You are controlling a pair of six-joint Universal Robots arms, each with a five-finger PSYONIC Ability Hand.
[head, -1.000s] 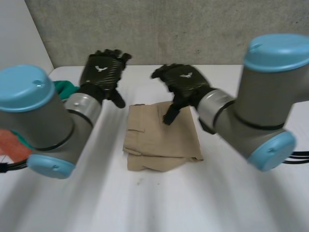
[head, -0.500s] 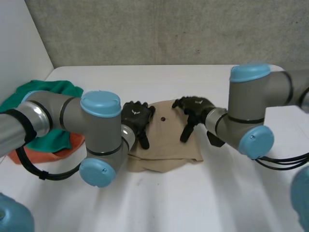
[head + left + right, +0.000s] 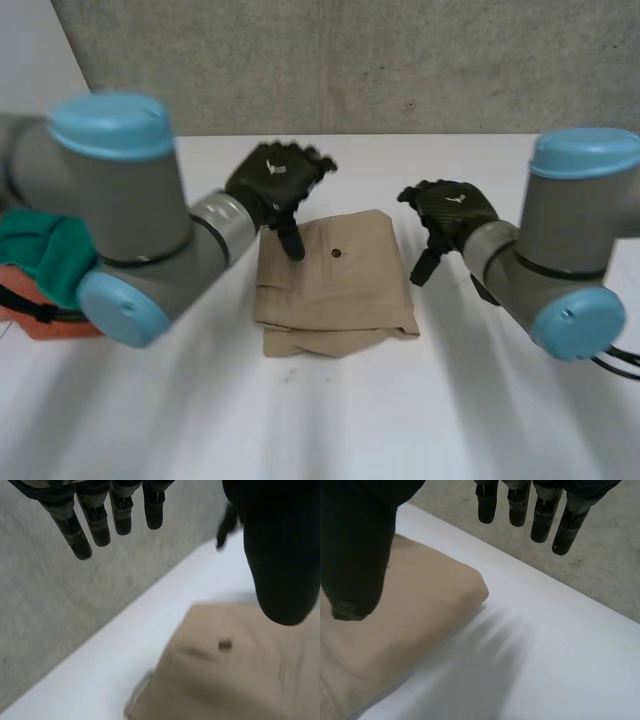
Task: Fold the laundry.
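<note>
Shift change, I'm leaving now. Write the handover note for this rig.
Left hand: open, holding nothing, thumb over the tan garment's far left corner.
Right hand: open, holding nothing, beside its right edge.
Done: garment lies folded in the middle of the table.
Left to do: green cloth bunched on an orange cloth at the table's left edge.

Plain tan garment (image 3: pixel 335 285), white table (image 3: pixel 400 420), green cloth (image 3: pixel 35 250), orange cloth (image 3: pixel 50 328).
</note>
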